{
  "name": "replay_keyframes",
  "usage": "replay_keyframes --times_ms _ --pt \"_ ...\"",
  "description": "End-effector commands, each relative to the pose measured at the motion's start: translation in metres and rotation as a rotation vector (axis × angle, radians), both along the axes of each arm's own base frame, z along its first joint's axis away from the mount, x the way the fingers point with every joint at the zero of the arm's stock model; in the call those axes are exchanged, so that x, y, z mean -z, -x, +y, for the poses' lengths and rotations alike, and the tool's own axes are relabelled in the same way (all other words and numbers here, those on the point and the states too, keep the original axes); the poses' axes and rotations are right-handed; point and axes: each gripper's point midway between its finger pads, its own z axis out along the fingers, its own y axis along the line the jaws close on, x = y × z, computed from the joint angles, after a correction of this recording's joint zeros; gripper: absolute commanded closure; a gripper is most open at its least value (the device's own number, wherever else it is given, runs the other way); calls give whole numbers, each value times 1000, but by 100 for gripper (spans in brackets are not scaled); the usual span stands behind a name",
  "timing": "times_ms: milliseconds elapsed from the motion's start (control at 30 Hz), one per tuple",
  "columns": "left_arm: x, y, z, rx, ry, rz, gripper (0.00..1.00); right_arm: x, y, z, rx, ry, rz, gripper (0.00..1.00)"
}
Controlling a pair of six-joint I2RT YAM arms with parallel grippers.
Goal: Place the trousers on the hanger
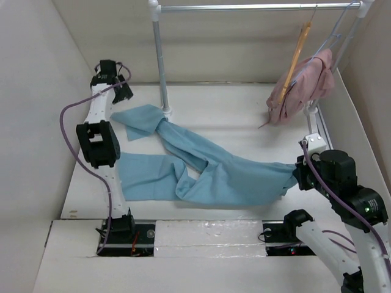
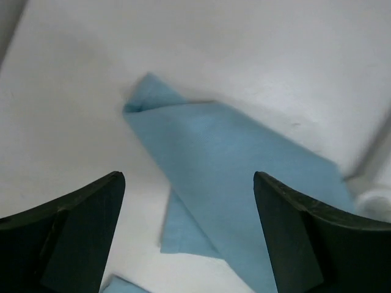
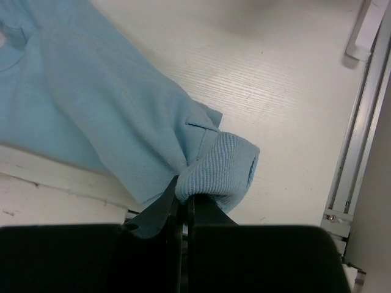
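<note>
Looking down on my white bench (image 1: 244, 116), I see the light blue trousers (image 1: 232, 177) sprawled across its middle, rumpled, with the right end held up off the bench. One leg runs toward the far left and the other lies folded nearer the arm bases. The cloth stretches from the left arm to the right arm.

A silver metal clothes rail (image 1: 244, 7) crosses the far end of the bench, held up by a post just behind the far trouser leg. At the rail's right end hangs a pink garment (image 1: 308, 85), bunched up.

The tan wooden hanger (image 1: 295, 61) hangs from the same rail by its thin hook. It is steeply tilted, just in front of the pink garment and well apart from the trousers.

My right end effector (image 3: 183, 194) is clamped tight on a ribbed edge of the trousers at their right end, and the fabric bulges out above the closed fingers.

My left end effector (image 2: 188, 183) is at the far left with its fingers spread wide and gripping nothing. In its wrist view the pointed, folded end of the far leg lies on the bench beneath the gap.
</note>
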Motion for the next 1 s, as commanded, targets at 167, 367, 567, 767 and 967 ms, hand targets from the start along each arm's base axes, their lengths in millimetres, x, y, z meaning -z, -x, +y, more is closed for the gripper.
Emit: replay_keyframes --times_ms 167,367,567,767,967 --pt "-28 65 19 -113 155 -162 47 -22 -36 18 -3 -68 -103 100" --pt "50 138 -15 -133 298 -89 74 -20 -53 26 -54 -37 -114 100" --pt "113 156 -35 -102 393 58 57 -23 -61 32 -82 -38 -128 100" --pt "134 140 -34 -95 379 100 55 -19 -62 37 -101 -53 -130 100" --pt "154 127 -35 -107 363 132 62 -14 -60 40 -107 -71 -125 100"
